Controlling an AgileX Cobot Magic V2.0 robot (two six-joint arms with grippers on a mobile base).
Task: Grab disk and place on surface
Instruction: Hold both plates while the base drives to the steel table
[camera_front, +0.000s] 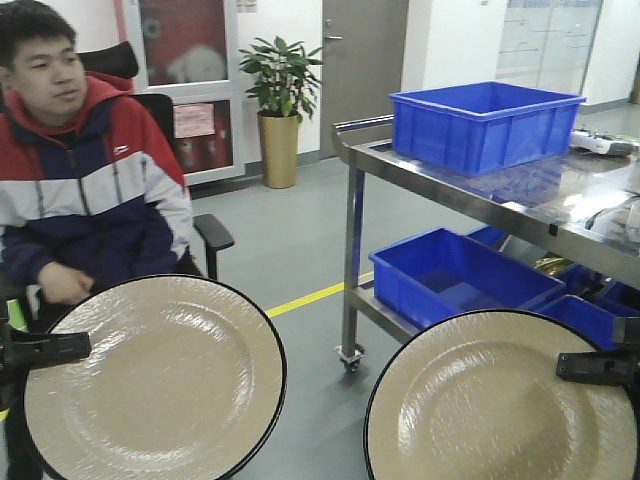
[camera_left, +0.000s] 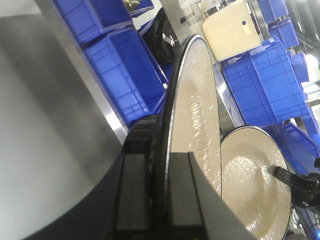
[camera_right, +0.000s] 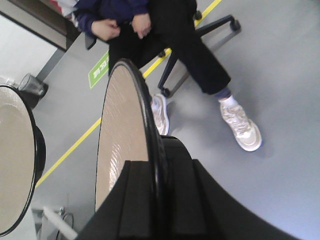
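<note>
Two disks are held up in the air facing the front camera; both are beige textured plates with black rims. The left disk (camera_front: 155, 380) (camera_left: 192, 100) (camera_right: 15, 160) is clamped at its left rim by my left gripper (camera_front: 85, 345) (camera_left: 161, 190), one finger on each face. The right disk (camera_front: 505, 400) (camera_right: 122, 130) (camera_left: 255, 175) is pinched at its right rim by my right gripper (camera_front: 562, 367) (camera_right: 157, 195). Both disks stand nearly upright, side by side and apart. The dark glossy tabletop surface is out of view.
A person (camera_front: 80, 190) sits in a chair behind the left disk, feet on the grey floor (camera_right: 240, 130). A steel cart (camera_front: 450, 180) with blue bins (camera_front: 485, 125) stands behind the right disk. Further back are a potted plant (camera_front: 282, 110) and a yellow floor line (camera_front: 315, 296).
</note>
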